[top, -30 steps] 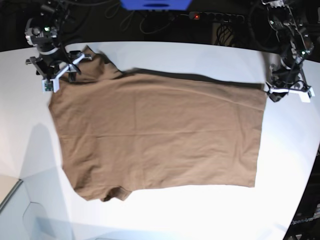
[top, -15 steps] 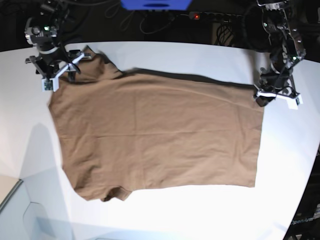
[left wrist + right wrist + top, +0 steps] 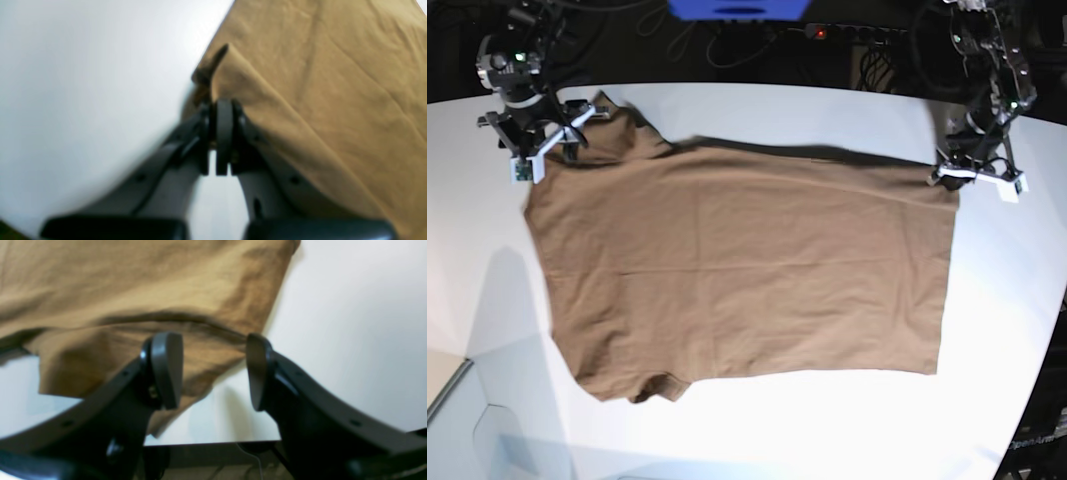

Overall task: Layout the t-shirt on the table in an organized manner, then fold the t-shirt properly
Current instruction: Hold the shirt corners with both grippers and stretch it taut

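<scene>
Left fingers are clenched tight on the hem corner of the shirt, a little peak of brown cloth pinched up between the pads. In the base view that gripper sits at the shirt's far corner, on that view's right. Over on the other side, the right fingers are spread wide, holding nothing, with a sleeve edge lying under and between them; the right gripper hovers at the sleeve by the collar end.

The shirt lies spread nearly flat across the middle of the tabletop, body smooth with only faint creases, the near sleeve tucked a bit at the bottom edge. This cloth looks light, soft and floppy: it will likely drape and sag the instant it's lifted, and drag along the surface if pulled from one corner only. Best holds, by my reckoning, are the hemmed corners and sleeve seams, where the doubled fabric gives the pads something to bite.

The tabletop is white and glossy, so the cloth should slide easily. There's plenty of bare surface all round the shirt. Beyond the curved far edge it's dark, with cables and a blue box.
</scene>
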